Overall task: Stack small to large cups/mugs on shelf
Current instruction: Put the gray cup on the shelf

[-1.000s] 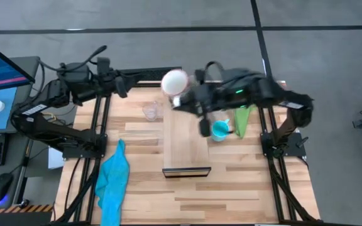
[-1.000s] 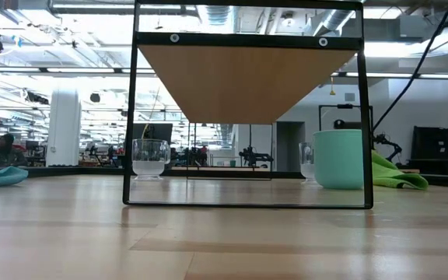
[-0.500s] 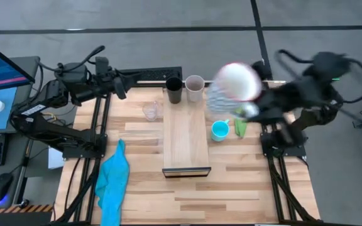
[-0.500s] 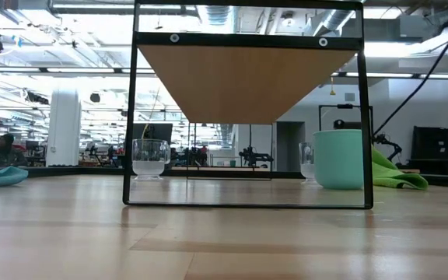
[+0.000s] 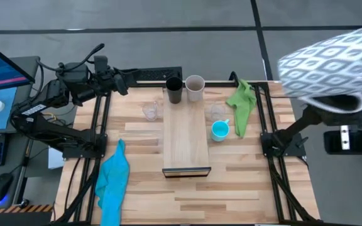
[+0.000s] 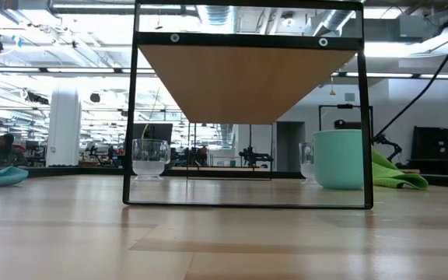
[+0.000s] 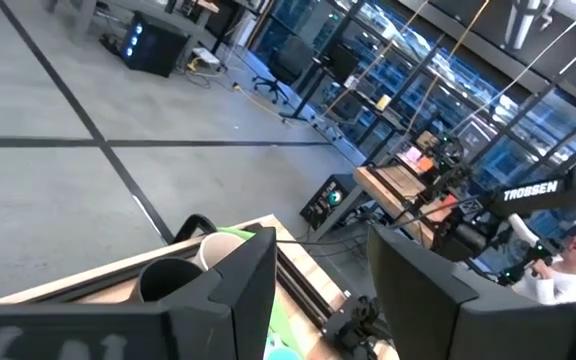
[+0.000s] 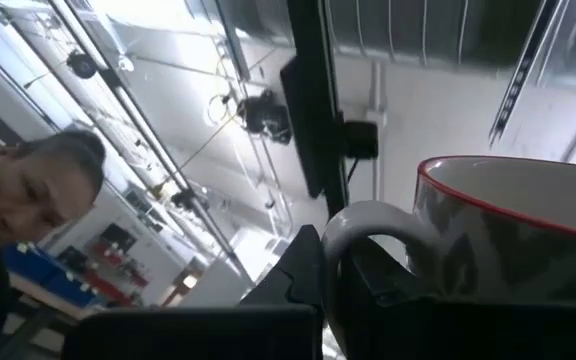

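A white patterned mug (image 5: 329,59) with a red rim (image 8: 508,195) is high in the air beyond the table's right edge, close under the overhead camera. My right gripper (image 8: 343,275) is shut on it; the mug hides the gripper in the high view. A black cup (image 5: 174,90) and a beige-grey cup (image 5: 195,86) stand on the far end of the light-wood shelf (image 5: 185,141). Two clear glass cups (image 5: 150,111) (image 5: 217,113) and a turquoise mug (image 5: 220,130) stand on the table beside the shelf. My left gripper (image 7: 318,300) is open and empty at the table's far left corner. My right gripper holds the white mug by its handle (image 8: 363,225), with a dark finger (image 8: 303,265) on either side of the loop. The mug is lifted clear of everything. It is tipped, its patterned side facing the overhead camera and its handle (image 5: 338,103) toward the near side.
A green cloth (image 5: 241,103) lies at the far right of the table and a blue cloth (image 5: 114,179) at the near left. In the low view the shelf's dark frame (image 6: 247,204) stands ahead, with a glass cup (image 6: 149,158) and the turquoise mug (image 6: 338,159) behind it.
My right gripper has carried the white mug from above the shelf's far end toward the table's right edge and steeply up, so that it now hangs beyond the right edge. The black and beige-grey cups have come into view. My left arm has kept still.
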`<state>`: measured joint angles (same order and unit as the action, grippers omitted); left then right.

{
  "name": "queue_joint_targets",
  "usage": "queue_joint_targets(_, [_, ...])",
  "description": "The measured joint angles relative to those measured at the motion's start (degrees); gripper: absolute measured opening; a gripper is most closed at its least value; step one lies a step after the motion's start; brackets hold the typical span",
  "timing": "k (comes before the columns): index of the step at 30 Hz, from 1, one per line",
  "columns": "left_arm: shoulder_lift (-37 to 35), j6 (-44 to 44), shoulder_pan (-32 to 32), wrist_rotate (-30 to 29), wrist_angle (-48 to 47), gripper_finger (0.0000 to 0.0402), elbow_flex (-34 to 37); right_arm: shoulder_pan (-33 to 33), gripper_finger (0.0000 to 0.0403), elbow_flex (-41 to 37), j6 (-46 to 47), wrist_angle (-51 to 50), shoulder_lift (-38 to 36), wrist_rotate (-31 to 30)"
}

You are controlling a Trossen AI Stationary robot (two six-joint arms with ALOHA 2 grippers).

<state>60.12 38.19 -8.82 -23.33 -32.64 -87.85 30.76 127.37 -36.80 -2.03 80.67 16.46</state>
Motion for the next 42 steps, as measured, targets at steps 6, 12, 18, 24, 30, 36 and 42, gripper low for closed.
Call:
queue_joint_targets(6, [0.0, 0.4, 0.0, 0.0, 0.0, 0.0151, 0.0, 2.4, 0.0025, 0.0, -2.7, -0.7, -0.9, 0.0])
queue_joint_targets(12, [0.0, 0.1, 0.0, -1.4, 0.0, 0.0151, 0.0, 2.5, 0.0025, 0.0, -1.9, -1.0, -1.0, -0.8])
queue_joint_targets(18, [0.0, -0.3, 0.0, -1.5, 0.0, 0.0151, 0.0, 2.5, 0.0025, 0.0, 2.2, -10.8, -1.7, -12.5])
queue_joint_targets(24, [0.0, -1.6, -0.3, -1.5, 0.0, 0.0151, 0.0, 2.5, 0.0025, 0.0, 14.1, -31.8, -2.5, -22.7])
queue_joint_targets(30, [0.0, -3.4, -1.9, -1.6, 0.0, 0.0151, 0.0, 2.5, 0.0025, -0.1, 17.5, -49.8, -1.0, -25.4])
queue_joint_targets(36, [0.0, -4.6, -3.6, -1.6, 0.0, 0.0151, 0.0, 2.5, 0.0025, -0.1, 15.1, -60.5, 1.1, -34.8])
queue_joint_targets(42, [0.0, -4.6, -4.3, -1.6, 0.0, 0.0151, 0.0, 2.5, 0.0025, 0.0, 12.6, -71.9, 3.7, -44.3])
